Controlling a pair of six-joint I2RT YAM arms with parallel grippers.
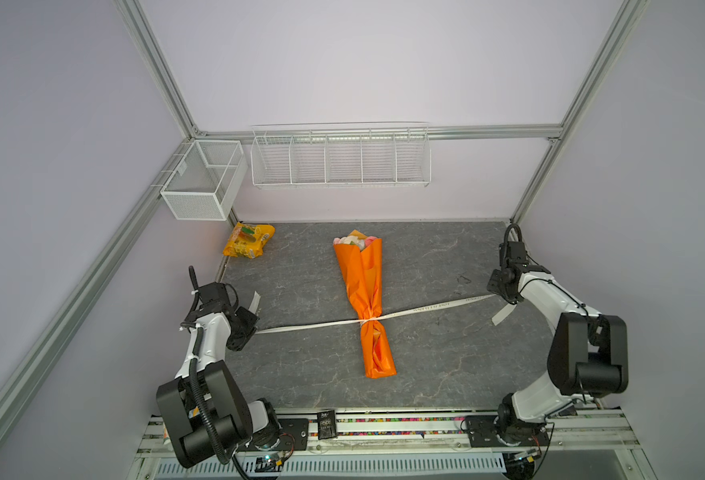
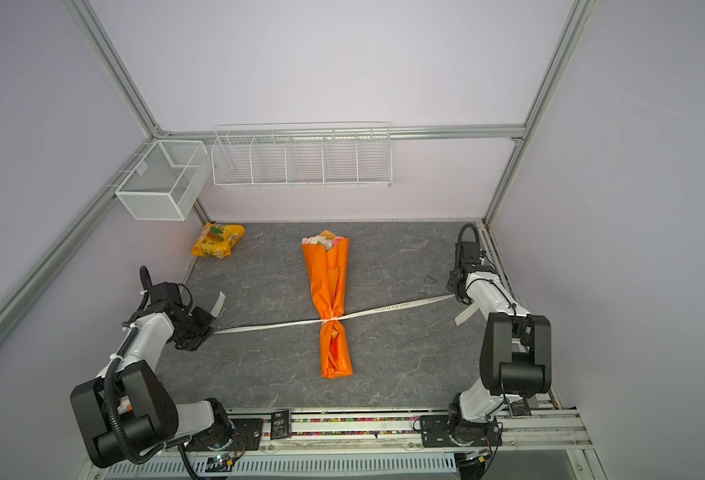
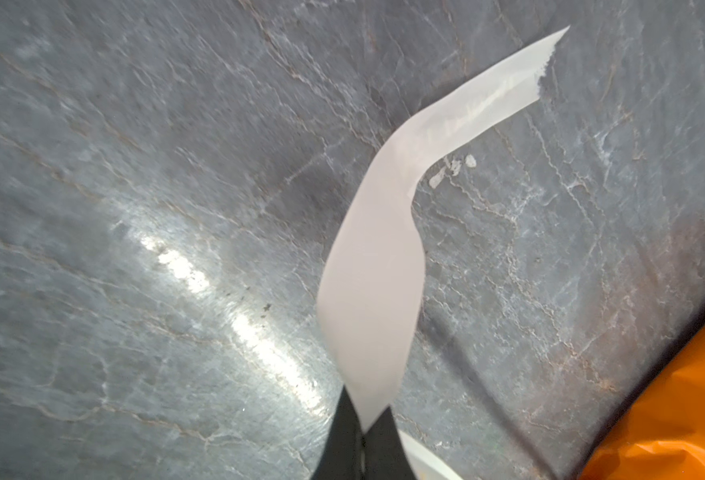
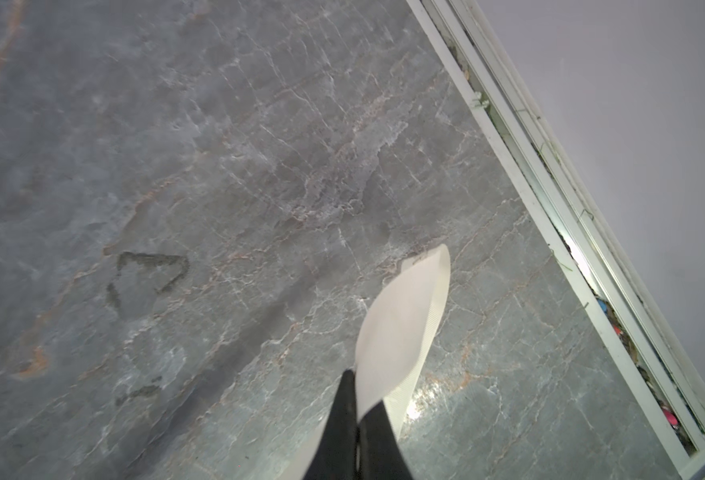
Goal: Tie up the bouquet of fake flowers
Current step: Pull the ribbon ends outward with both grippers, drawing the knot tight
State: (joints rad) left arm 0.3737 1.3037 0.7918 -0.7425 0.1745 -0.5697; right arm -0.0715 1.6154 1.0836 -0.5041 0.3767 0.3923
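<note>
Shows a bouquet (image 1: 365, 291) wrapped in orange paper, lying flat in the middle of the table (image 1: 300, 374), blooms toward the back wall and stems toward the arms. Shows a white ribbon (image 1: 425, 308) knotted round its pinched waist and stretched taut to both sides, probably to cinch the knot.

Has the left gripper (image 1: 254, 329) clenched on one ribbon end near the table's left edge, a short tail standing up past the closed fingers (image 3: 340, 444). Has the right gripper (image 1: 498, 294) clamped on the other end, close to the right rail (image 4: 550, 216), its tail drooping.

Leaves little room to pull outward on either side, with wall and frame just beyond each arm. Leaves open table in front of and behind the ribbon.

Places a yellow snack packet (image 1: 249, 245) in the back left corner, well apart from the ribbon. Hangs a wire rack (image 1: 340, 158) and a mesh basket (image 1: 201, 183) on the walls above, out of the way.
</note>
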